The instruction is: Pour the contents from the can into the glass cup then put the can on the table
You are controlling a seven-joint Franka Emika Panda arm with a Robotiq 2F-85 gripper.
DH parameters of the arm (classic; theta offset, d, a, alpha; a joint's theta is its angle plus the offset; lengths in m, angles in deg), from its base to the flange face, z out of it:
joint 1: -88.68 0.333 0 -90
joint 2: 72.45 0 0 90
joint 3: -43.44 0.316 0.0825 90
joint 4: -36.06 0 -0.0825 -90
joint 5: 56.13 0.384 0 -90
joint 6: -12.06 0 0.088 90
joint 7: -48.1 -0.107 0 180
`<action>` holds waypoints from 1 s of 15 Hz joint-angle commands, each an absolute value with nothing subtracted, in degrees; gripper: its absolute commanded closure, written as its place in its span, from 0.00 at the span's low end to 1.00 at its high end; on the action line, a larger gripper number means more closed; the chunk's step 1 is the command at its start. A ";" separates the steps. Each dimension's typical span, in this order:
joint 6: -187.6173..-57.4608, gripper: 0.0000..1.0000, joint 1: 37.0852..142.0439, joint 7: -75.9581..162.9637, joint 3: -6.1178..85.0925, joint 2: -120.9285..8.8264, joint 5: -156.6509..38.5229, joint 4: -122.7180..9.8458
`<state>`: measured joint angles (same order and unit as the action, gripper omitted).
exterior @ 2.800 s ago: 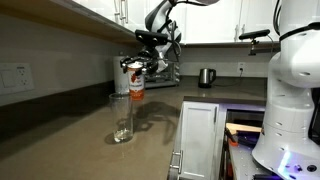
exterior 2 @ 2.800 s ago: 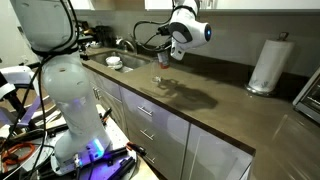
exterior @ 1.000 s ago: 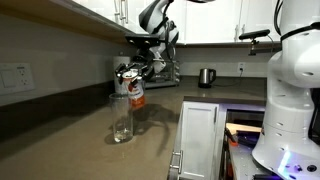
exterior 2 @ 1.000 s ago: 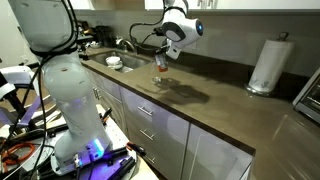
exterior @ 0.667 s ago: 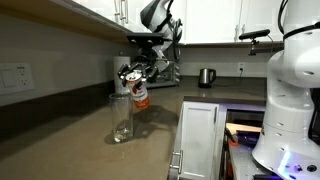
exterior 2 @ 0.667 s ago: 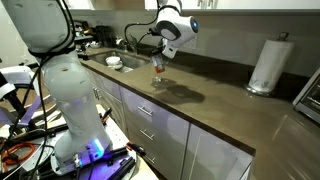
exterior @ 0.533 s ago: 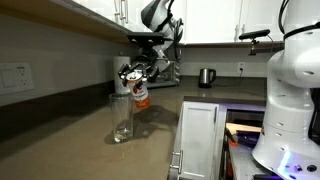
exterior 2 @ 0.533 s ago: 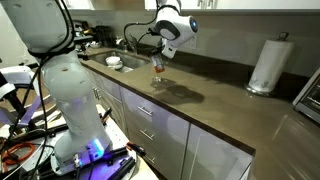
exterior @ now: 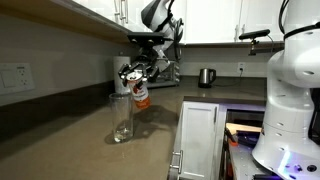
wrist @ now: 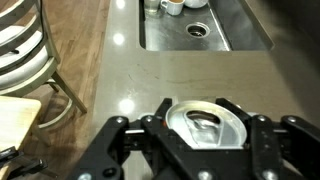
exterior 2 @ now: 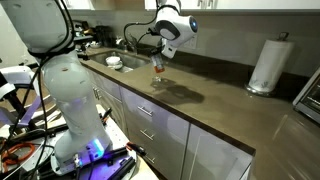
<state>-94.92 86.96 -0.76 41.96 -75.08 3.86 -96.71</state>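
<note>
White can [exterior: 140, 94] w/ orange-red base, clear glass cup [exterior: 121, 119], grey-brown table [exterior: 80, 150].

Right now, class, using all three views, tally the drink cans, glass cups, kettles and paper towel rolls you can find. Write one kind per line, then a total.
can: 1
glass cup: 2
kettle: 1
paper towel roll: 1
Total: 5
</note>
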 commanded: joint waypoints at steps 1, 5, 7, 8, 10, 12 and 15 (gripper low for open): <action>-94.75 0.50 86.82 -0.81 42.01 -75.06 3.75 -96.61; -95.37 0.75 86.52 -1.85 41.74 -76.17 3.14 -97.28; -95.74 0.75 86.27 -2.61 41.46 -76.86 2.84 -97.58; -95.73 0.75 86.11 -2.86 41.32 -77.10 2.54 -97.63; -96.03 0.75 86.00 -3.30 41.01 -77.71 2.11 -97.91; -96.63 0.75 86.05 -4.10 40.90 -78.50 1.19 -98.08; -99.39 0.75 86.42 -7.21 41.49 -79.70 -1.16 -98.09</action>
